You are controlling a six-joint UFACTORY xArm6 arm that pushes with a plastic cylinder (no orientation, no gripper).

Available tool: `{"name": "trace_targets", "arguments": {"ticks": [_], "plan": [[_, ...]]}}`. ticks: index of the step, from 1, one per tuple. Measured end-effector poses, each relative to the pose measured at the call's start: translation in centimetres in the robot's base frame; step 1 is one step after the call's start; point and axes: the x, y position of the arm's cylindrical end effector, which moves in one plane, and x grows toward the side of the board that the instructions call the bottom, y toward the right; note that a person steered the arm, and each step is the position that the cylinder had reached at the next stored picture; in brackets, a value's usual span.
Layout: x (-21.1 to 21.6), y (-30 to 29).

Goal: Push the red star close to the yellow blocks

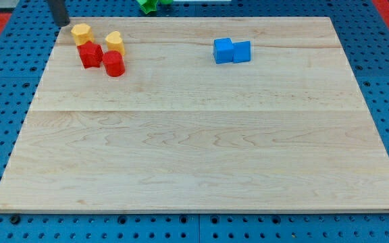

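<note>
Red star sits in the upper left of the frame on the wooden desk, touching or just beside the yellow block above it, with the second yellow block near its upper right. A red cylinder-like block lies just right of the star, below that second yellow. Judged as small, light, rigid and likely to slide easily on smooth wood; fragility not a concern. No grasp is possible: the arm carries no hand, only a rod, so open or closed does not apply. The tip stands at the desk's upper left corner, left of and above the first yellow block, apart from all blocks. Contact would best be a flat push on the star's lower side, centred to limit spinning. Star looks squat, with no clear long axis; which way its points face cannot be made out. Two blue blocks touch each other upper centre-right; a green block lies beyond the top edge.
</note>
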Motion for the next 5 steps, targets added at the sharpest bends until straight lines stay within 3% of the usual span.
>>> {"name": "trace_targets", "arguments": {"ticks": [2,3,4,5], "plan": [[1.5,9.2],[3.9,2.6],[8.7,2.4],[9.6,6.1]]}}
